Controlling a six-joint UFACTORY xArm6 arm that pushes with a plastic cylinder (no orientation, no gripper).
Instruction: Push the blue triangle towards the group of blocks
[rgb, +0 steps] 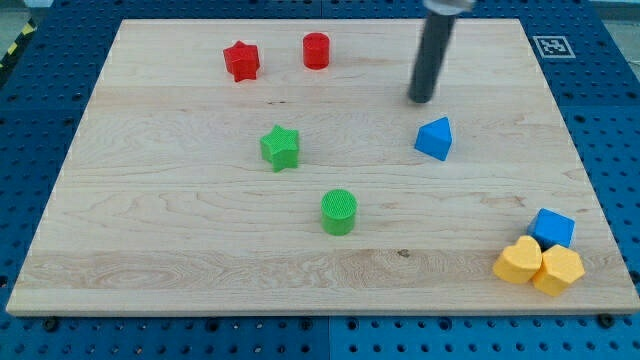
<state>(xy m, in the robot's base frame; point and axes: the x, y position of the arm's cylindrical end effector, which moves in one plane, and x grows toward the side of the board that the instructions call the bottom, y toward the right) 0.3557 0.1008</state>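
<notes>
With no claw to open or close, my tip (423, 99) sits just above the blue triangle (434, 138) at centre-right, which is well apart from the lower-right group: blue cube (553, 228), yellow heart (517, 260), yellow block (558, 270); pushing not yet begun.

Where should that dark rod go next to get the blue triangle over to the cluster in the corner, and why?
Probably a short slide down-right: my tip sits just above and slightly left of the blue triangle, apart from it. The group, a blue cube, yellow heart and yellow hexagon, lies toward the view's bottom right.
</notes>
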